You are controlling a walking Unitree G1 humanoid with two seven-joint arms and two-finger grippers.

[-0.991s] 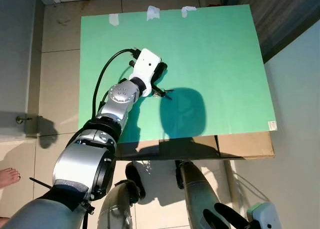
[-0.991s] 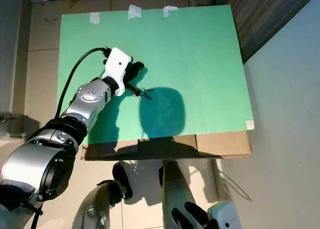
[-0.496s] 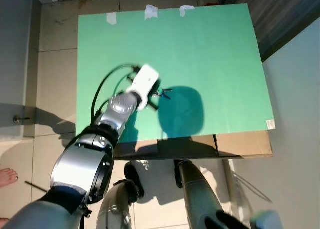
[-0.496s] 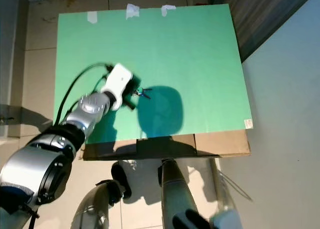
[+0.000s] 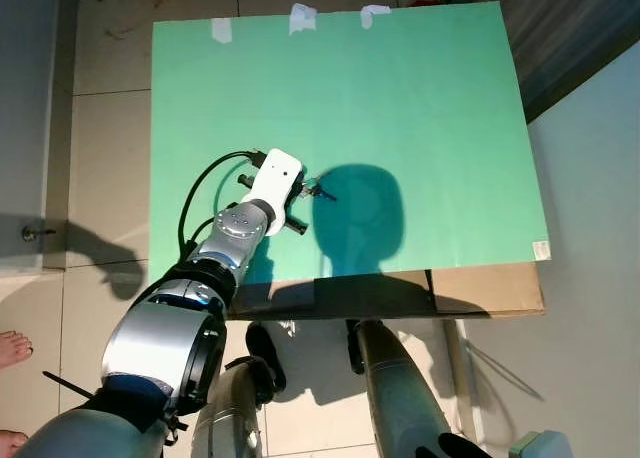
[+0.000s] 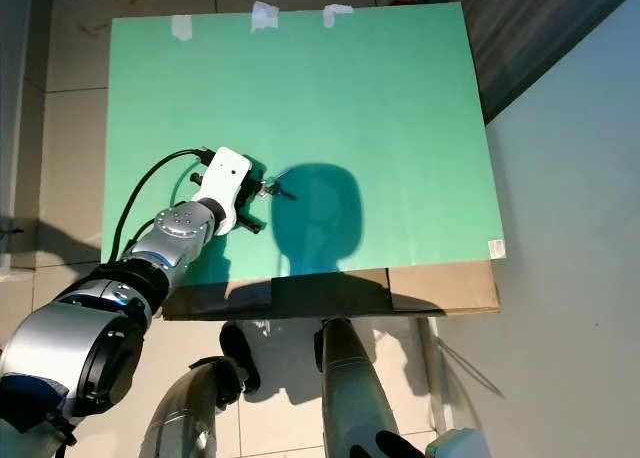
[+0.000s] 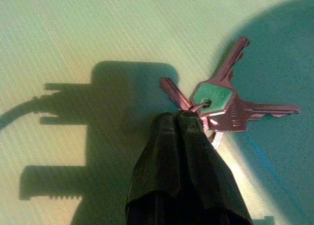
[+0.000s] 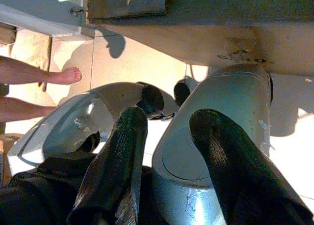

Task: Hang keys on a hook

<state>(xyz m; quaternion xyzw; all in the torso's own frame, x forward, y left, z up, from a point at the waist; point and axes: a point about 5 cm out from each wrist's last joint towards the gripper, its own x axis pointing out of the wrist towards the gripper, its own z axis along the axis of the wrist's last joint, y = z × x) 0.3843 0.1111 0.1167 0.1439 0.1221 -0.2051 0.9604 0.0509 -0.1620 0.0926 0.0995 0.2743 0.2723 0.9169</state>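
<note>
A bunch of keys (image 7: 221,104) with one green-capped head lies at the edge of my head's shadow on the green board (image 5: 420,98). My left gripper (image 7: 179,118) is shut, its tips pinching the key ring; in the left eye view the left gripper (image 5: 303,191) sits just left of the keys (image 5: 322,189). My right gripper (image 8: 169,117) hangs open beside my leg, nothing between its fingers. I can make out no hook.
The green board lies on brown cardboard (image 5: 490,288) on a tiled floor, taped at its far edge (image 5: 302,18). A dark wall (image 5: 570,28) runs along the right. A person's bare foot (image 5: 12,348) stands at the left. My legs (image 5: 400,398) are below the board's near edge.
My left wrist has drawn back toward me across the board and its fingers now meet at the key ring. The keys stay at about the same spot.
</note>
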